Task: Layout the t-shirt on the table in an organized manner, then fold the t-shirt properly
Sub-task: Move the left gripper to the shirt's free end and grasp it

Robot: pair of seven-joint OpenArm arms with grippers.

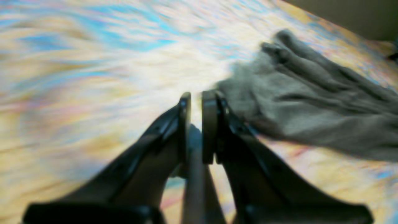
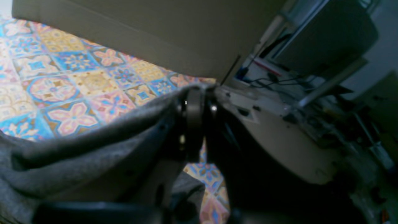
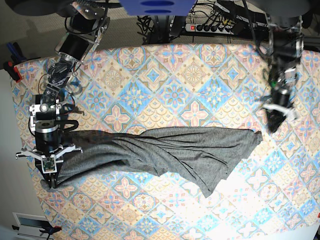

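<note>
While the t-shirt (image 3: pixel 165 152) lies stretched in a rumpled band across the table (image 3: pixel 190 75), the right gripper (image 3: pixel 51 181) pinches its end by the table's edge. The left gripper (image 1: pixel 196 100), nearly closed and empty, hovers beside the t-shirt's other end.

- From my base view, the t-shirt (image 3: pixel 165 152) lies stretched across the table (image 3: pixel 165 65), nearer its front edge.
- My right gripper (image 3: pixel 51 181) sits at the shirt's left end, on the cloth.
- My left gripper (image 3: pixel 272 125) is just beside the shirt's right end, apart from it.
- A power strip (image 3: pixel 212 27) lies to the left of the table.
</note>
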